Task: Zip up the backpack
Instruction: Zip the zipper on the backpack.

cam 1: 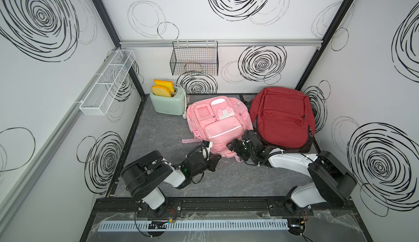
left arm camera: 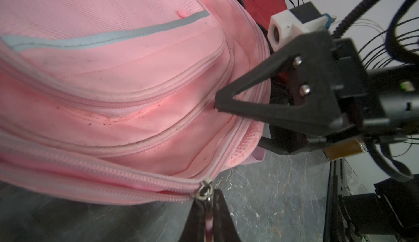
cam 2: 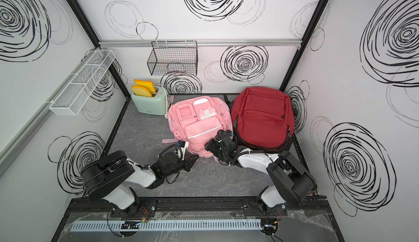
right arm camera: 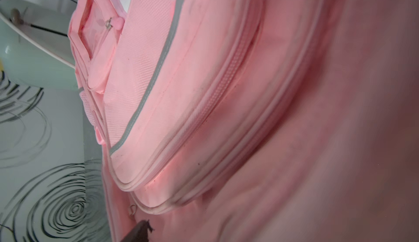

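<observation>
The pink backpack [cam 1: 217, 125] [cam 2: 199, 125] lies flat on the grey floor, front pockets up. My left gripper [cam 1: 215, 161] [cam 2: 192, 161] is at its near edge, shut on the metal zipper pull [left arm camera: 207, 203] just below the slider [left arm camera: 205, 190]. A narrow gap in the zip shows beside the slider. My right gripper [cam 1: 232, 146] [cam 2: 209, 146] straddles the backpack's near right corner with its jaws apart. One of its fingertips [left arm camera: 221, 102] touches the fabric on top, and the other sits lower at the side. In the right wrist view only one fingertip [right arm camera: 141, 228] shows against pink fabric [right arm camera: 204, 93].
A red backpack [cam 1: 283, 116] [cam 2: 263, 116] lies against the pink one's right side, by the right wall. A mint toaster [cam 1: 167, 103] with two toast slices stands at the back left. A black wire basket [cam 1: 193, 59] and a white mesh shelf [cam 1: 106, 84] hang on the walls.
</observation>
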`<state>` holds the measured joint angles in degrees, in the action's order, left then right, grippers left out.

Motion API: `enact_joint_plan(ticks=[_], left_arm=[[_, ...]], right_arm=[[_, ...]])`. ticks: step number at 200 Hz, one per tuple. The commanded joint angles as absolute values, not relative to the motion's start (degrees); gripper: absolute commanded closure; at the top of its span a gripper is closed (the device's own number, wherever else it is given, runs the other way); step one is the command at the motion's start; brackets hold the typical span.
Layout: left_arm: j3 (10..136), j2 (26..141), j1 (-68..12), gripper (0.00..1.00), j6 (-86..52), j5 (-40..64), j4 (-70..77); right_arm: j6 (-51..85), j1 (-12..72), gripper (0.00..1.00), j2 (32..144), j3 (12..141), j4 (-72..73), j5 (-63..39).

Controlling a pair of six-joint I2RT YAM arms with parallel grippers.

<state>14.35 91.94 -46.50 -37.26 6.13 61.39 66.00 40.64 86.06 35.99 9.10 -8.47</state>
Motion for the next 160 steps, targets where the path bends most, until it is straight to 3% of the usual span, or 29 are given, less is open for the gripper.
enact_joint_plan(ticks=[1,41,78,160], left_arm=[[14.16,91.14,-47.11,1.0,-36.04,7.7,65.48],[14.33,91.84,-47.13,1.0,-36.16,8.12,66.01],[14.33,91.69,-47.16,1.0,-36.21,8.0,65.84],[14.42,91.78,-47.15,1.0,-36.39,7.67,65.4]], right_arm=[[63.48,40.17,0.5,86.85,38.49,14.69,-13.04],[62.23,39.93,1.0,85.86,37.93,14.9,-14.34],[59.28,40.15,1.0,84.04,38.55,13.76,-13.49],[39.61,43.59,1.0,79.95,50.36,-5.22,-2.78]])
